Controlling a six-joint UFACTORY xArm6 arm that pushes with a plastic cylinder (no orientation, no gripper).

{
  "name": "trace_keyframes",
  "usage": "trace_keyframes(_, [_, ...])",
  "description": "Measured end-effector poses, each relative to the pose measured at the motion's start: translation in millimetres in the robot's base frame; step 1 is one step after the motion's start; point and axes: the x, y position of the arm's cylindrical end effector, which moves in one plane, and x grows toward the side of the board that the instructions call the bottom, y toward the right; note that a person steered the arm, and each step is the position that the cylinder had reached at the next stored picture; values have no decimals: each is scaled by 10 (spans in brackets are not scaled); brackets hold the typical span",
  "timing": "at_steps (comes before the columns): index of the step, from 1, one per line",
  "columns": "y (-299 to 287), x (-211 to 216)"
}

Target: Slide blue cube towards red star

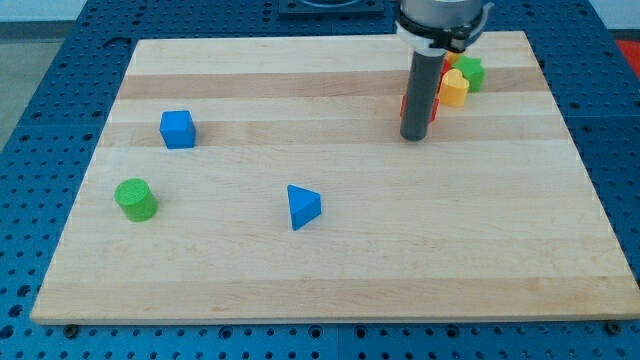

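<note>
Across the wooden surface [340, 270] blocks lie well apart. No claw here, only a rod, so nothing opens or closes; my tip [413, 137] rests by the red star [432, 108], which it mostly hides, near a yellow block [455, 88] and green block [469, 71]. Far toward the view's left sits the blue cube [177, 129]. It looks light, rigid and likely to slide easily; I'd push squarely on its left face.

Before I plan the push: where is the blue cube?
The blue cube sits at the view's left on the board, above the green cylinder, far left of my tip.
</note>
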Motion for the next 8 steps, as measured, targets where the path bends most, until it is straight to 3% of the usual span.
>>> trace_keyframes(4, [8,-619])
trace_keyframes(6, [-991,332])
trace_keyframes(7, [-1868,549])
trace_keyframes(8, [-2743,467])
